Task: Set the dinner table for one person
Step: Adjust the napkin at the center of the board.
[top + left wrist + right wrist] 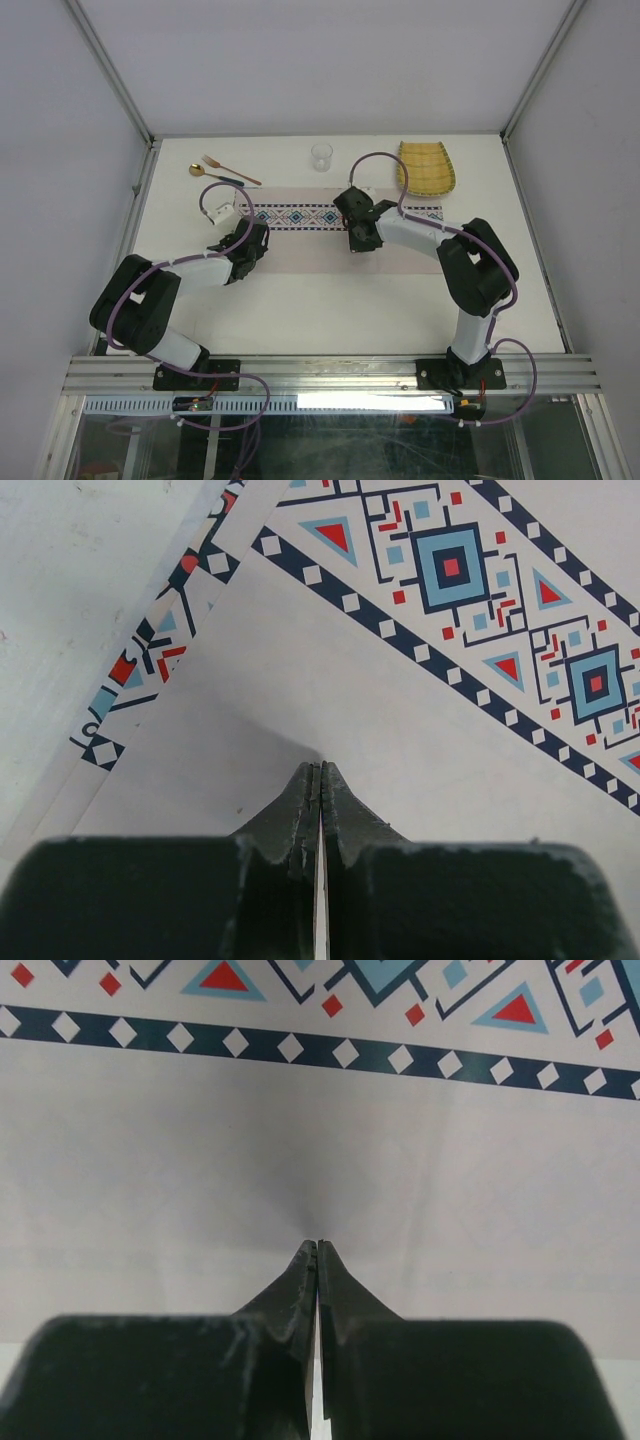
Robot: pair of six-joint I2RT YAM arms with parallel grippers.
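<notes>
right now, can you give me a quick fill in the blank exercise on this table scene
The black left gripper and right gripper both have jaws that are ___.
Their tips meet the long pale cloth placemat, whose patterned band is blue and ___.
The copper-coloured metal fork lies beside a gold-bowled ___.
The yellow woven tray lies in the matte white tabletop's far ___ corner.
Missing: shut; red; spoon; right.

arms: left arm & right arm, black joint housings, white link shells
cables: purple, looped along each arm
bases: flat black plates, small red/orange connectors
grippers: left gripper, right gripper, dk matte fingers, tapered, scuffed edges
</notes>
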